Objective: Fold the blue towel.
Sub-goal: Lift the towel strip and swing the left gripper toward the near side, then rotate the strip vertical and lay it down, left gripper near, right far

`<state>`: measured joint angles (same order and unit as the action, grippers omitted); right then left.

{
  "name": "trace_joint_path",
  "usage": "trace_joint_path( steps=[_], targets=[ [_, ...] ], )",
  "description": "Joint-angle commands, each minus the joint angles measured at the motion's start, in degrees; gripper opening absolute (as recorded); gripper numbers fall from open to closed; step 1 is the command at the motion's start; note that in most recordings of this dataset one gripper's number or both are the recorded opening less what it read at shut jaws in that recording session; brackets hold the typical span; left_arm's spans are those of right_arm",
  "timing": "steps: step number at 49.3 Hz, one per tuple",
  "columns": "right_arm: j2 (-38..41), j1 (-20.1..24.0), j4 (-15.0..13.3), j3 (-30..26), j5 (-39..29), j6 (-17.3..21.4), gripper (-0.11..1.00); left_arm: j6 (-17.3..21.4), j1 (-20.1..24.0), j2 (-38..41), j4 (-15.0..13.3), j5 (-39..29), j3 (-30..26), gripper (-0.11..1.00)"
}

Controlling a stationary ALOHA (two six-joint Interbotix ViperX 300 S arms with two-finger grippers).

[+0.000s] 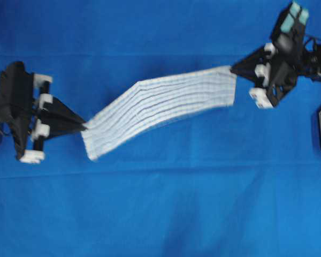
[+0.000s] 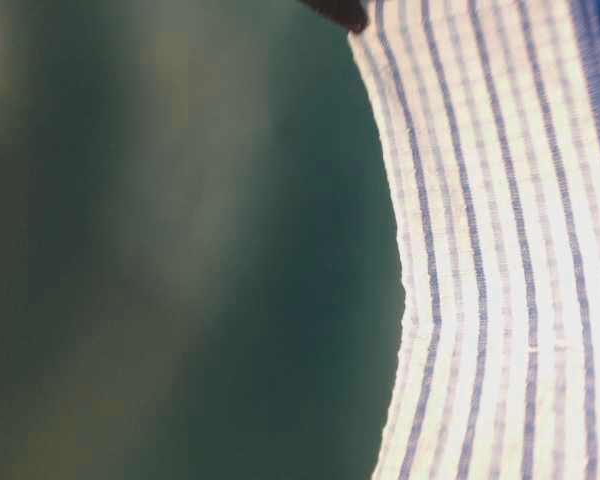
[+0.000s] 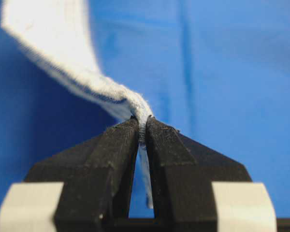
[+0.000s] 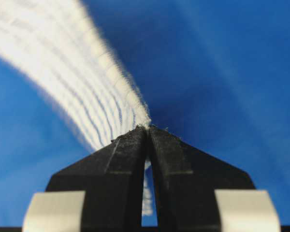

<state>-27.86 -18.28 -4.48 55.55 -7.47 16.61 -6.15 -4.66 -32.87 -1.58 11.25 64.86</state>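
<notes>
Striped white cloth, the blue towel (image 1: 160,110), hung stretched between my two grippers above the plain blue tablecloth (image 1: 160,214). My left gripper (image 1: 84,127) was pinched shut on one corner; the left wrist view showed the fabric bunched between the tips, with a strip trailing down through the gap behind them. My right gripper (image 1: 233,68) was likewise clamped on the far corner, and there too only a thin edge of weave sat in the bite.

Risk, as I judged it: both holds were at the very margin of the cloth, so any added tension from the arms drawing apart could pull a corner free and drop that end. The towel also appeared curved along its length, which could lay the fold down skewed.

Limits of inspection: the overhead view was blurred, so the stripes and lower hem were indistinct. The table-level view showed only a close stretch of cloth against a dark blur; a black shape at its top edge was possibly a fingertip.
</notes>
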Motion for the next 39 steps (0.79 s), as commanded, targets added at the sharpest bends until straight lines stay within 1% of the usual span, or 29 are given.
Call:
trace_joint_path(
  steps=[1, 7, 12, 25, 31, 39],
  targets=[
    [1.93, -2.37, -0.70, -2.81, 2.02, -0.18, 0.04, -0.09, -1.67, 3.87, -0.18, 2.72, -2.99, 0.04],
    [5.54, -5.63, -2.02, -5.36, 3.60, -0.18, 0.04, -0.09, -3.43, 10.55, -0.18, 3.96, -7.47, 0.04],
    [8.70, -7.47, -3.16, -7.91, 4.13, -0.26, 0.04, 0.00, -4.57, 15.47, -0.09, 3.87, -11.87, 0.04],
    [15.12, -9.40, -7.65, -14.50, 4.48, -0.35, 0.04, 0.18, -6.15, 25.66, -0.18, 3.78, -22.41, 0.04],
    [17.31, -10.28, -8.35, -17.14, 4.48, -0.35, 0.04, 0.79, -6.94, 29.27, -0.09, 3.78, -26.54, 0.04],
    [19.07, -11.25, -9.84, -19.34, 4.48, -0.44, 0.04, 1.05, -7.82, 32.17, -0.09, 3.78, -30.32, 0.04]
  ],
)
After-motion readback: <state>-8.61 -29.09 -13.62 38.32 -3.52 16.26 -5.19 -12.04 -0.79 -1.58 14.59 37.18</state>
